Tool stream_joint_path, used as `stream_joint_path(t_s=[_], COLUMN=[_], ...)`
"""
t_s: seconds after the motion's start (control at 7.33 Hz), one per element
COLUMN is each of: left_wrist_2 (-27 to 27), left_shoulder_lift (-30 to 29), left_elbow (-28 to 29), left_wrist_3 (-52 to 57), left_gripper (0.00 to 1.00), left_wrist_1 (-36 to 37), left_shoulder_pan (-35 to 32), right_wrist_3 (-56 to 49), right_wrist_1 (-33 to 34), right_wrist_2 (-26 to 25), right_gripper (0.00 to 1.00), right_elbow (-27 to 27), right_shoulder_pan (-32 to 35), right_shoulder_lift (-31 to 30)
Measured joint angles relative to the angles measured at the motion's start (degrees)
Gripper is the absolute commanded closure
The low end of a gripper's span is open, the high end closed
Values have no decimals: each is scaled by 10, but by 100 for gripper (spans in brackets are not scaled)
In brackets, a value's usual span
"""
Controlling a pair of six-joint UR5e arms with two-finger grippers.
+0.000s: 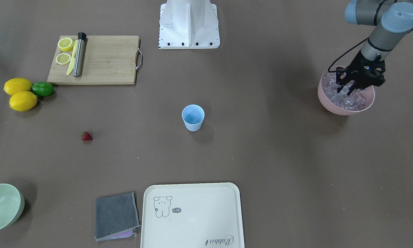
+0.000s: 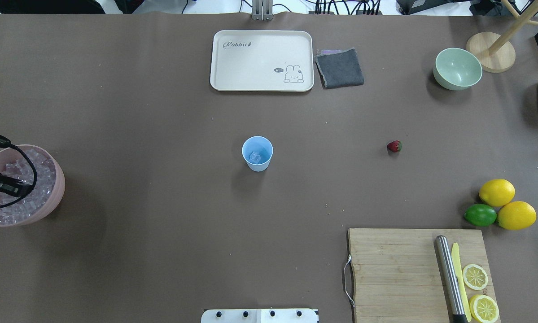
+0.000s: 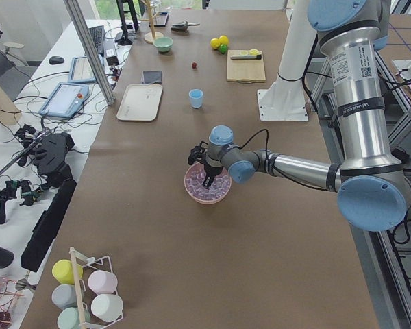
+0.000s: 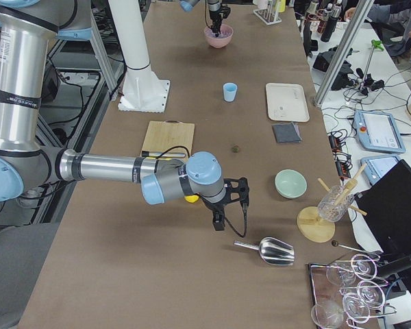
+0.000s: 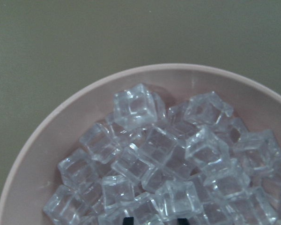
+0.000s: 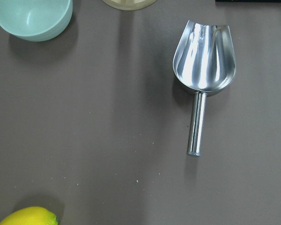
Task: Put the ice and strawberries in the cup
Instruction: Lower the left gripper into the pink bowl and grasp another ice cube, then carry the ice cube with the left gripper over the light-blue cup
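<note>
**Left fingers in the ice, well to the cup's left**

The coming move is judged to turn on one relation: the ice point(image 5: 150, 154) lies directly under and around the left gripper point(image 1: 344, 91), while the cup point(image 1: 193, 126) stands well apart from it, toward the middle of the surface point(image 1: 261, 144).

The ice is heaped in a pink bowl point(image 1: 325, 100) far out on the cup's left side, as the robot reckons sides. The left gripper is lowered into that heap. Its fingers point(image 5: 128, 219) are seen apart, with two dark tips at the bottom edge of the left wrist view and roughly one cube's width between them. No cube is seen lifted clear. One clear cube point(image 2: 255, 157) already lies in the cup, so the ice step is judged to be partly done.

The strawberry point(image 1: 86, 136) lies alone on the cup's right side, about half as far from the cup as the bowl is on the other side. The right gripper point(image 4: 219, 218) is the nearer one to it. That gripper is held farther from the cup than the berry, above a metal scoop point(image 6: 203, 61). Its fingers are wide apart.

The left gripper has already closed, most likely on ice, and a long carry across to the cup is called for next.
</note>
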State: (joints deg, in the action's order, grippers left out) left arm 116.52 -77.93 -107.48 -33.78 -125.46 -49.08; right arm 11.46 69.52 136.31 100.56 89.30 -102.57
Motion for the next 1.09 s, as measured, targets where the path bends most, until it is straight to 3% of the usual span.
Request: stream_joint_path(t_s=[0.68,1.09], left_wrist_2=[103,113], left_shoulder_lift=[-129,-266], left_elbow=[4,18], left_wrist_3=[-6,-157], left_gripper=[100,100], left_wrist_1=[67,92], left_shoulder_pan=[-74,-48], right_wrist_3=[0,0], right_wrist_1=[0,0], right_wrist_2=[0,0], right_gripper=[0,0], right_elbow=[1,1], right_shoulder_pan=[0,0], right_shoulder_lift=[0,0])
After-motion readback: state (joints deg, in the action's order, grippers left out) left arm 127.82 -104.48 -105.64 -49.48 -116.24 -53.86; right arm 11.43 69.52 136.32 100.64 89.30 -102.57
